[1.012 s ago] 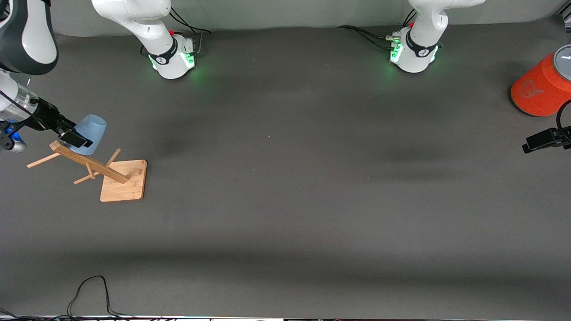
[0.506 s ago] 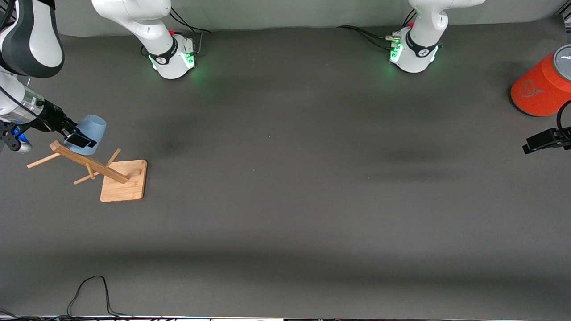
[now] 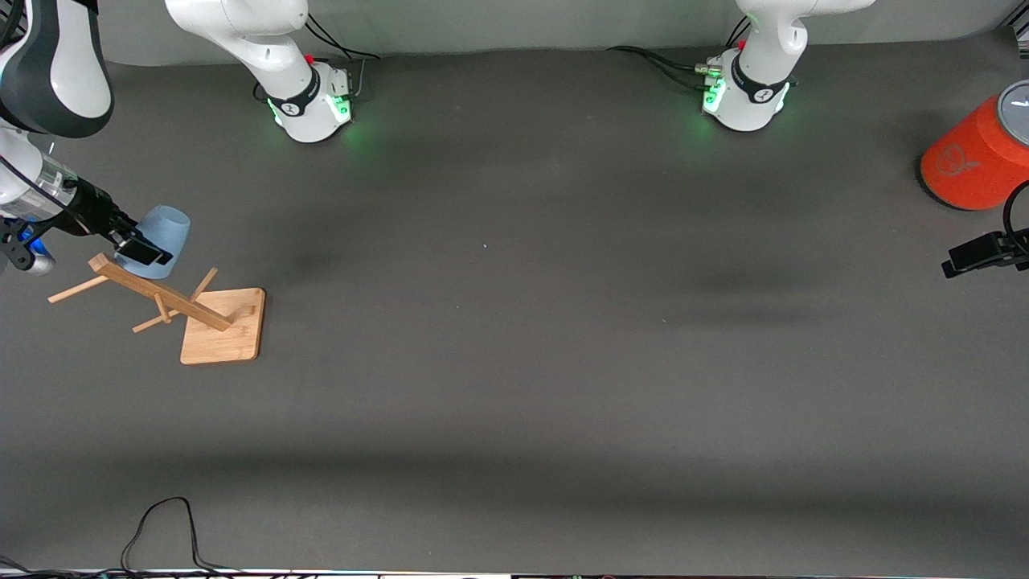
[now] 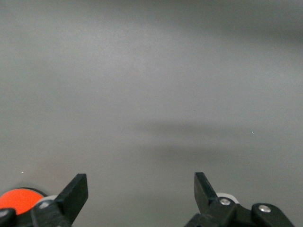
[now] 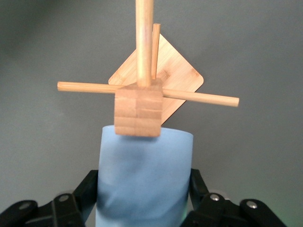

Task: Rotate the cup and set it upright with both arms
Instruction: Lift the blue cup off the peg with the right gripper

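The pale blue cup (image 3: 165,227) is tilted beside the top of a wooden peg rack's post (image 3: 157,291), at the right arm's end of the table. My right gripper (image 3: 137,249) is shut on the cup, one finger on each side of it. In the right wrist view the cup (image 5: 144,165) fills the gap between the fingers (image 5: 87,189), and the post's square top block (image 5: 138,111) overlaps its end. My left gripper (image 3: 961,261) waits open and holds nothing, beside the orange cylinder, at the left arm's end; its wrist view shows bare mat between the fingers (image 4: 75,191).
The rack's square wooden base (image 3: 221,326) lies nearer to the front camera than the cup, with thin pegs (image 3: 76,289) sticking out of the post. An orange cylinder with a grey lid (image 3: 969,161) stands at the left arm's end. A black cable (image 3: 161,519) loops near the front edge.
My right gripper's fingers have closed on the cup, and the cup has shifted slightly with it. The left arm has not moved.
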Tool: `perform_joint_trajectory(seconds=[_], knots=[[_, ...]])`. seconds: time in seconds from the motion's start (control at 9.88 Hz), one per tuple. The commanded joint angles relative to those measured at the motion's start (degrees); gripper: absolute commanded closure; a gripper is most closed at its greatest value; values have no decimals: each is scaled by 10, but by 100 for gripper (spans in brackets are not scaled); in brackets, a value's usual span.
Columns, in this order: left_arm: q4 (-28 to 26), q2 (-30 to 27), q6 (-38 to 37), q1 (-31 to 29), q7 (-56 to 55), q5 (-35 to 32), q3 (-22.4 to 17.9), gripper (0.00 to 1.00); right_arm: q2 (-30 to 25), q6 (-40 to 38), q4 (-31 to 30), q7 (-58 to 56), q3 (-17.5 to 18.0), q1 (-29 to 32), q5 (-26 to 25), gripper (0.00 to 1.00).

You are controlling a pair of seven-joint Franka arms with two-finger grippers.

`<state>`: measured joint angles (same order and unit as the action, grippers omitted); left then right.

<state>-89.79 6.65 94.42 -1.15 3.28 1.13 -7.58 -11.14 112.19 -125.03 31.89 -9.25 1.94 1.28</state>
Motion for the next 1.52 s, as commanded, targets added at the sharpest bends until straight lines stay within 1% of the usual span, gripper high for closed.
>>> perform_joint_trajectory(seconds=[0.0,0.1,0.4,0.61,0.81,1.01,1.21,1.42], knots=[[-6,-6,7,5,-7,-7,-2,0,-51,-35,-7,12,-2,-4,12,47],[-6,-6,6,5,-7,-7,-2,0,-68,-53,-7,13,-2,-10,12,47],[-7,-5,7,5,-7,-7,-2,0,-116,-101,-7,124,-2,-74,12,47],[-7,-5,8,6,-7,-7,-2,0,-141,-121,-6,238,-2,-149,12,47],[-7,-5,8,5,-6,-7,-2,0,-149,-125,-1,368,0,-234,12,47],[-20,-5,17,5,-6,-7,-2,0,-123,-116,20,516,0,-331,11,48],[-24,-5,24,5,-7,-7,-2,0,-52,-109,77,638,0,-405,11,49],[-26,-5,25,6,-6,-7,-2,0,34,-75,128,753,0,-474,9,49]])
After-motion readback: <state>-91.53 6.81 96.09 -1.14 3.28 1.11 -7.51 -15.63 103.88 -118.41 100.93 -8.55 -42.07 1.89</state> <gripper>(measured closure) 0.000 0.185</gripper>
